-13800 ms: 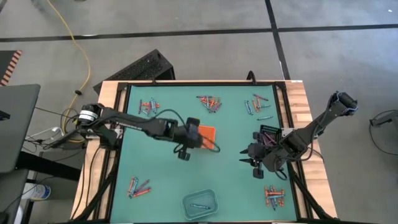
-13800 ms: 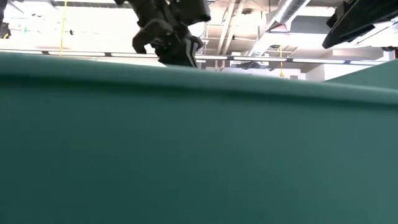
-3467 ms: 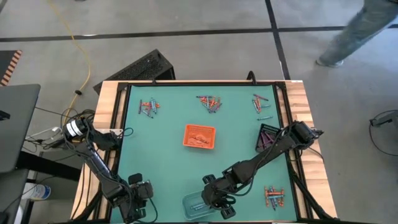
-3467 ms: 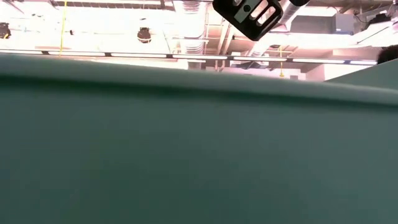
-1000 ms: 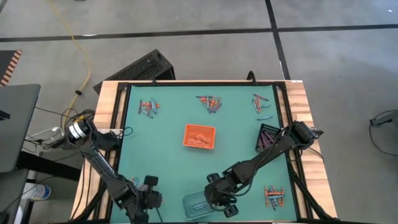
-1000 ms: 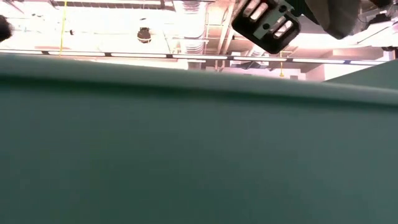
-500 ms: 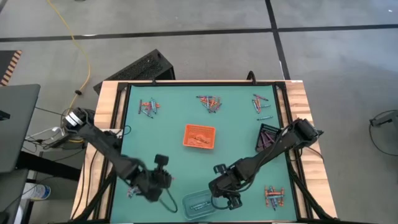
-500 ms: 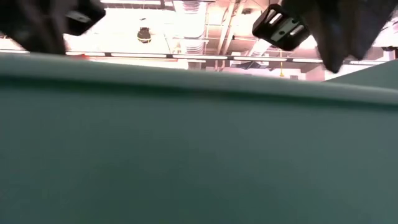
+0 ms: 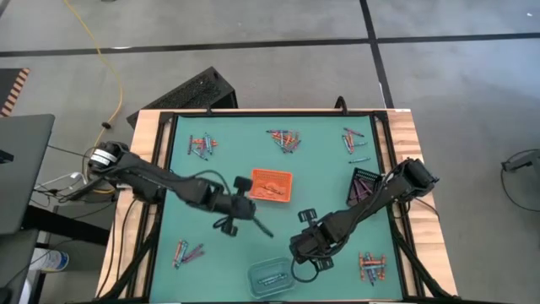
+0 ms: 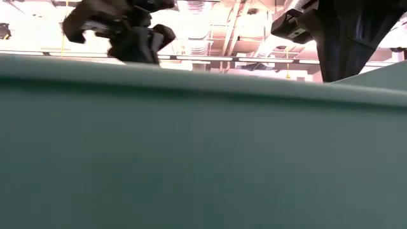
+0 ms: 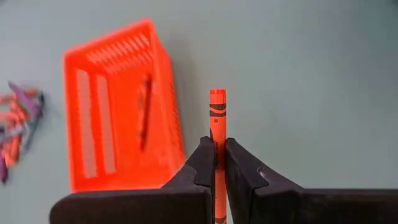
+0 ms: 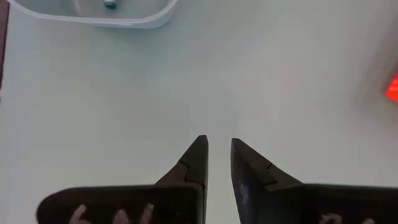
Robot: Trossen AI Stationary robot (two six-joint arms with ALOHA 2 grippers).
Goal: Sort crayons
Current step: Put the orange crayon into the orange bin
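Note:
My left gripper (image 9: 246,206) hangs above the green mat just short of the orange tray (image 9: 272,186), shut on an orange-red crayon (image 11: 217,115). The same tray (image 11: 115,143) shows in the left wrist view, and one crayon lies inside it. My right gripper (image 9: 306,250) hovers over bare mat beside the clear tray (image 9: 272,277). Its fingers (image 12: 198,155) stand a little apart with nothing between them. Loose crayons lie in small heaps on the mat (image 9: 201,145) (image 9: 285,139) (image 9: 187,252). My left gripper pinches the orange-red crayon between its two fingers, on the shaft (image 11: 217,142) behind the crayon's free end. The crayon lies along the fingers and sticks out past their tips. It is lifted clear of the mat.
A black tray (image 9: 364,184) stands at the right side of the mat. More crayon heaps lie at the far right (image 9: 353,142) and near right (image 9: 371,266). A raised dark frame runs around the mat (image 9: 169,169). In the low view both arms (image 10: 127,28) (image 10: 346,32) show above the mat's edge.
My left gripper has swung with the crayon from the near left heap up and toward the far and right edges, rolling as it went, and now hangs beside the orange tray. My right gripper has drawn back from over the clear tray toward the far edge and tipped further down.

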